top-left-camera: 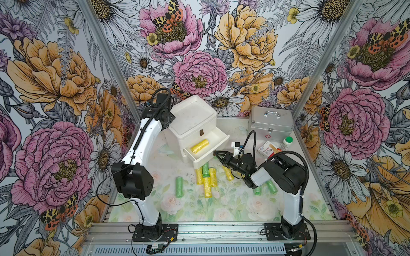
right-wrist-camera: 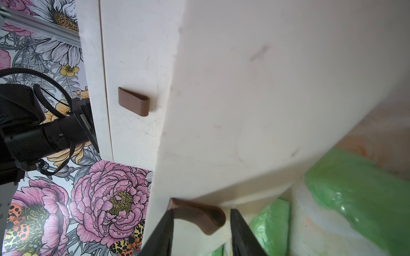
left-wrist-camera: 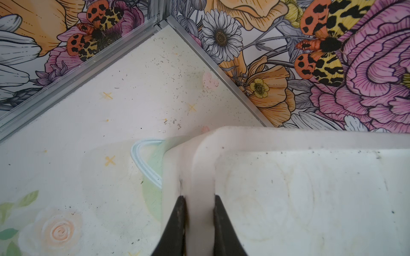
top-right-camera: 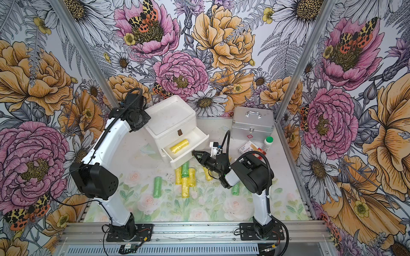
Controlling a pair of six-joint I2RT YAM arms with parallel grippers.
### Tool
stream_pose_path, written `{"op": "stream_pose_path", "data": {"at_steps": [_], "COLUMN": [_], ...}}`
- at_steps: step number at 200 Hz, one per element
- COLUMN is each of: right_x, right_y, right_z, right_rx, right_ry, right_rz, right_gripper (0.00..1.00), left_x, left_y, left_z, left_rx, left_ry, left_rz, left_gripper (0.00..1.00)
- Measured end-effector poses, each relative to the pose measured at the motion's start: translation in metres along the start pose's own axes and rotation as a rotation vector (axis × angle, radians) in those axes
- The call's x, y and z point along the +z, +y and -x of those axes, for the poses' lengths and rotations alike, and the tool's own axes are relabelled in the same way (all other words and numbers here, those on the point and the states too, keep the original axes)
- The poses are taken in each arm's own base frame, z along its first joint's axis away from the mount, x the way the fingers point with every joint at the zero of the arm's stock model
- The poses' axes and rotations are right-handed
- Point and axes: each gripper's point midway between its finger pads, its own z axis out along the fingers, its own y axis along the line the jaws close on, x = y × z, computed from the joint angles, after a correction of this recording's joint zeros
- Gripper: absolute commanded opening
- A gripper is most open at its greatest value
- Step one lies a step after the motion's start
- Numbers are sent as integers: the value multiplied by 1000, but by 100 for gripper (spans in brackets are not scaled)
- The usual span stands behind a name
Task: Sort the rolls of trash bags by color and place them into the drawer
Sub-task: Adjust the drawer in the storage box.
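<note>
L claw [left-wrist-camera: 199, 221]: jaws narrow, pinched on the raised top rim of the drawer chest [top-left-camera: 177, 137] near a corner. One finger [left-wrist-camera: 177, 221] sits outside the rim, the other inside the recessed top. Fingers are hidden behind the wrist in both top views.
R claw [top-left-camera: 216, 154]: at the front of the open drawer [top-left-camera: 202, 162], jaws part-way apart, astride its brown pull tab [right-wrist-camera: 195, 216]. One finger [right-wrist-camera: 166, 226] touches the tab's edge, the other is just beside it. Clamped or not: can't tell.
Open drawer: next below the shut top drawer w/ upper tab [top-left-camera: 202, 132]; pulled out twd R claw.
Yellow roll in drawer [top-left-camera: 200, 145]: lies alone inside, just past the R claw tips, between the two claws.
Roll bunch [top-left-camera: 206, 177]: yellow + green, on the mat [top-left-camera: 221, 208] just below R claw; one green end is tucked under the drawer front.
Single yellow roll [top-left-camera: 228, 174]: on the mat right under R claw's wrist.
Lone green roll [top-left-camera: 179, 186]: apart from the bunch, on the L claw side.
Green pair [top-left-camera: 271, 187]: behind R claw, partly under that arm.
R wrist view: blurred green rolls [right-wrist-camera: 355, 195] just beside the R claw tips.
Other: silver case [top-left-camera: 270, 122], green-cap bottle [top-left-camera: 286, 143] and bandage box [top-left-camera: 266, 149] all lie behind R claw, well apart from L claw.
</note>
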Motion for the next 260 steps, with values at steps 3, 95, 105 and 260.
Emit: {"op": "stream_pose_path", "data": {"at_steps": [3,95,105,260], "right_x": [0,1,1,-33], "right_y": [0,-1,-1,3], "right_z": [0,0,1,-5], "right_rx": [0,12,12,12], "right_ry": [0,-1,-2,-37], "right_rz": [1,-2,-2,-27], "right_gripper": [41,14,11,0], "left_x": [0,0,0,0], "left_y": [0,0,0,-5], "left_z": [0,0,0,-2], "left_rx": [0,0,0,22], "left_ry": [0,0,0,0], "left_rz": [0,0,0,-10], "left_gripper": [0,0,0,0]}}
